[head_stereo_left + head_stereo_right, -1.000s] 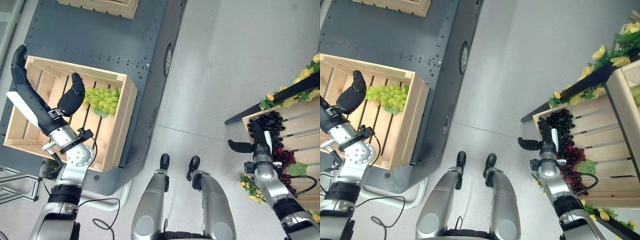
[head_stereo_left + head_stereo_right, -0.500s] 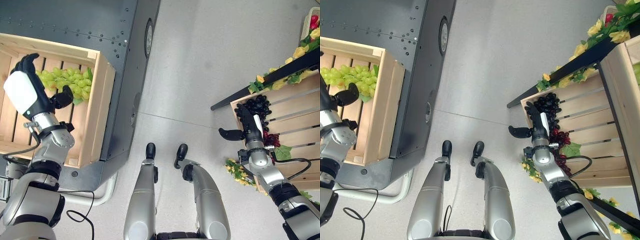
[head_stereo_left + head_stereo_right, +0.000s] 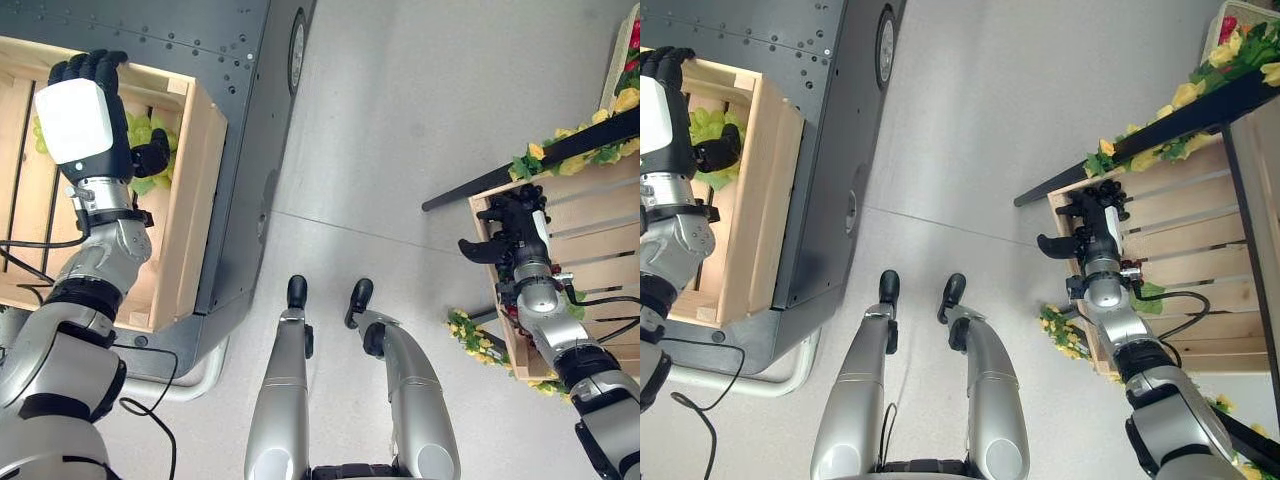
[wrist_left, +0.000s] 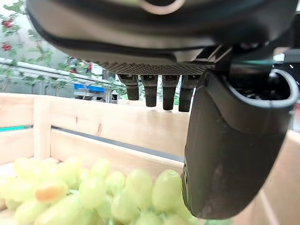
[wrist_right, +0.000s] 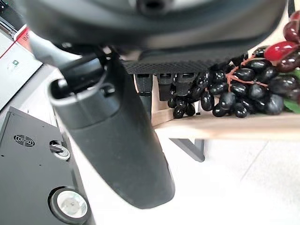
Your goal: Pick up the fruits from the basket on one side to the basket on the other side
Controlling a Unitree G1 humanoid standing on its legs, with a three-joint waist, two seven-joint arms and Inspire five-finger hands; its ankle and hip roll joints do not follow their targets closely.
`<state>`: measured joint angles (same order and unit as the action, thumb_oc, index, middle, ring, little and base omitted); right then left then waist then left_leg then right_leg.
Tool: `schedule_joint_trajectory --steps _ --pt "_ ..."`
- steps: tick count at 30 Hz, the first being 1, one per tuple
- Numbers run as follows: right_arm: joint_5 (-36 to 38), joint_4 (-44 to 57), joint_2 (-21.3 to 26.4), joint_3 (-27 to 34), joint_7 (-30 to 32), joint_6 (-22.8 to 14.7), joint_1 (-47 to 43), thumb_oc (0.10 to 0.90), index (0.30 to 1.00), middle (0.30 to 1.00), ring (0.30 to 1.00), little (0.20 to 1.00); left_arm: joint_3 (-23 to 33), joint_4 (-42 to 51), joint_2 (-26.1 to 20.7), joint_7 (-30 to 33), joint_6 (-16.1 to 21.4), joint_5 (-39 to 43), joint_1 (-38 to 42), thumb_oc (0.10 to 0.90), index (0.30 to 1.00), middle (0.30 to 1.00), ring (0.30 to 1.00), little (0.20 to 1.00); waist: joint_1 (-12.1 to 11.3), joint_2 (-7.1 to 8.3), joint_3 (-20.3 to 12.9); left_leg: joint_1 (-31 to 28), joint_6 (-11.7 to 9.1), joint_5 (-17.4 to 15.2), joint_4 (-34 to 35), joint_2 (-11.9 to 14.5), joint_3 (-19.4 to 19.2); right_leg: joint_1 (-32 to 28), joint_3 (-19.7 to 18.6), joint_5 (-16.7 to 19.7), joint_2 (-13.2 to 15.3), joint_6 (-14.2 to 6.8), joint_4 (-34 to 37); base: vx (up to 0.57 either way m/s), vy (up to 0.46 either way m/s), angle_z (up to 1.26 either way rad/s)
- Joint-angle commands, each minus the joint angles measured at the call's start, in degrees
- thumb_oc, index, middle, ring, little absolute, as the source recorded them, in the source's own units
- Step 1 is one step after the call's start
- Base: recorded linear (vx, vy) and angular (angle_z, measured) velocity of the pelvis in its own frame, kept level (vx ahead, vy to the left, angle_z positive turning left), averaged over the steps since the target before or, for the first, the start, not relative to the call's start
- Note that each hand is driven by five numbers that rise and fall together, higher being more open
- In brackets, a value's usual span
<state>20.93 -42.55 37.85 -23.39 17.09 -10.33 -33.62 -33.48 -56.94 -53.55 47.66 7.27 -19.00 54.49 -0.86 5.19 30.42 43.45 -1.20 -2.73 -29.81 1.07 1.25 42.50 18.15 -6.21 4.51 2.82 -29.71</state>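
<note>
A bunch of green grapes (image 3: 140, 128) lies in the wooden crate (image 3: 190, 200) on my left. My left hand (image 3: 85, 125) hovers over it, fingers straight and thumb (image 3: 152, 157) spread, holding nothing; the left wrist view shows the green grapes (image 4: 93, 187) just beneath the hand. On my right, a slatted wooden crate (image 3: 590, 215) holds dark grapes (image 5: 239, 89) with some red ones (image 5: 281, 49). My right hand (image 3: 525, 235) reaches into that bunch with its fingers straight and its thumb (image 3: 475, 250) held out to the side.
The left crate sits on a dark metal platform (image 3: 230, 40). A black shelf bar with yellow flowers and leaves (image 3: 560, 160) runs above the right crate, and more flowers (image 3: 470, 330) hang at its lower corner. Grey floor (image 3: 400, 130) lies between the crates.
The view has shifted. My left hand has lowered and moved toward the crate's far wall over the green grapes. My right hand has pushed forward into the dark grapes.
</note>
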Motion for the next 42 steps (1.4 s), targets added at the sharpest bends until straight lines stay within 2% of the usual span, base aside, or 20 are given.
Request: schedule_joint_trajectory --steps 1,7,10,16,19,22,26,27,29,35,42 --pt "-0.09 3.13 -6.0 -8.03 -9.56 -1.42 -4.45 0.8 0.9 0.9 0.9 0.9 0.1 -0.99 -5.47 -1.03 -3.64 -1.78 2.64 0.8 0.9 0.9 0.9 0.9 -4.07 -0.36 -0.63 -0.74 3.51 -1.82 -0.01 -2.17 -4.19 -3.51 -0.75 -2.63 -0.74 0.62 -3.77 0.0 0.0 0.0" --pt "0.4 1.56 -6.25 -8.07 -9.97 -2.53 -4.63 0.8 0.9 0.9 0.9 0.9 -0.07 -2.35 -6.84 -1.08 -5.05 -0.8 2.14 0.8 0.9 0.9 0.9 0.9 -4.75 -0.56 -0.63 -0.44 3.7 -2.28 -0.33 -2.58 -3.54 -3.4 -0.51 -2.79 -0.46 0.56 -3.96 0.0 0.0 0.0" --pt "0.38 1.71 -6.57 -7.96 -9.7 -2.19 -4.74 0.8 0.9 0.9 0.9 0.9 0.54 -2.36 -7.41 -2.12 -5.01 -1.37 1.09 0.8 0.9 0.9 0.9 0.9 -5.17 -0.74 -0.63 -0.59 3.76 -2.29 0.06 -2.89 -3.22 -3.57 -0.38 -2.78 -0.4 0.49 -3.65 0.0 0.0 0.0" --pt "0.06 2.83 -7.03 -7.43 -8.88 -2.38 -3.66 0.8 0.9 0.9 0.9 0.9 3.22 -1.76 -8.78 0.45 -3.48 0.79 -1.6 0.8 0.9 0.9 0.9 0.9 -5.77 -0.92 -0.63 -0.91 3.88 -2.41 0.48 -3.31 -2.76 -4.04 -0.02 -2.65 -0.29 0.38 -3.07 0.01 -0.019 0.0" --pt "-0.09 2.84 -7.67 -7.1 -8.36 -2.61 -2.73 0.8 0.9 0.9 0.9 0.9 6.85 -1.05 -8.81 6.53 -0.37 2.03 -4.08 0.8 0.9 0.9 0.9 0.9 -6.2 -0.92 -0.63 -1.29 3.88 -2.54 0.65 -3.54 -2.42 -4.55 0.11 -2.73 -0.28 0.42 -2.75 0.02 -0.051 0.01" --pt "0.08 3.43 -8.76 -6.42 -7.72 -2.75 -0.88 0.8 0.9 0.9 0.9 0.9 12.5 1.01 -8.5 15.25 4.81 0.42 -7.49 0.8 0.9 0.9 0.9 0.9 -6.9 -0.61 -0.63 -2.14 3.97 -2.73 1.05 -3.84 -2.0 -5.64 0.56 -2.84 -0.29 0.48 -2.22 0.03 -0.08 0.02" --pt "0.24 3.98 -10.32 -6.29 -6.47 -2.26 0.55 0.8 0.9 0.9 0.9 0.9 17.44 2.88 -7.04 21.79 9.11 -1.4 -11.07 0.8 0.9 0.9 0.9 0.9 -7.58 -0.23 -0.63 -2.88 3.96 -3.06 1.13 -3.92 -1.49 -6.55 0.95 -3.23 -0.17 0.61 -2.4 0.03 -0.07 0.11" --pt "0.24 3.99 -10.31 -6.34 -6.47 -2.25 0.54 0.8 0.9 0.9 0.9 0.9 17.57 2.93 -7.04 21.79 9.11 -1.42 -11.21 0.8 0.9 0.9 0.9 0.9 -7.53 -0.24 -0.63 -2.91 3.96 -3.06 1.14 -3.92 -1.49 -6.58 0.95 -3.23 -0.17 0.61 -2.4 0.03 -0.065 0.1" --pt "0.15 3.61 -11.44 -6.44 -6.15 -2.54 0.97 0.8 0.9 0.9 0.9 0.9 19.74 3.47 -5.91 23.25 11.81 -2.53 -13.07 0.8 0.9 0.9 0.9 0.9 -7.88 0.18 -0.63 -3.19 3.98 -3.27 1.04 -3.9 -1.19 -7.06 1.15 -3.35 -0.29 0.7 -2.42 0.02 -0.065 0.11" --pt "0.34 3.54 -11.43 -6.07 -6.16 -2.89 1.71 0.8 0.9 0.9 0.9 0.9 20.67 6.1 -5.21 22.91 13.58 -7.13 -16.69 0.8 0.9 0.9 0.9 0.9 -8.34 0.42 -0.63 -3.84 4.0 -3.13 1.68 -3.91 -0.91 -7.9 1.36 -3.09 -0.52 0.67 -1.56 0.01 -0.032 0.02" --pt "0.56 2.53 -10.25 -5.0 -7.28 -3.11 1.87 0.8 0.9 0.9 0.9 0.9 18.42 7.19 -6.11 17.85 14.46 -10.9 -19.39 0.8 0.9 0.9 0.9 0.9 -8.55 -0.33 -0.63 -3.79 4.12 -3.06 1.57 -3.99 -0.93 -7.88 1.32 -2.91 -0.4 0.64 -1.62 0.0 0.0 0.0"
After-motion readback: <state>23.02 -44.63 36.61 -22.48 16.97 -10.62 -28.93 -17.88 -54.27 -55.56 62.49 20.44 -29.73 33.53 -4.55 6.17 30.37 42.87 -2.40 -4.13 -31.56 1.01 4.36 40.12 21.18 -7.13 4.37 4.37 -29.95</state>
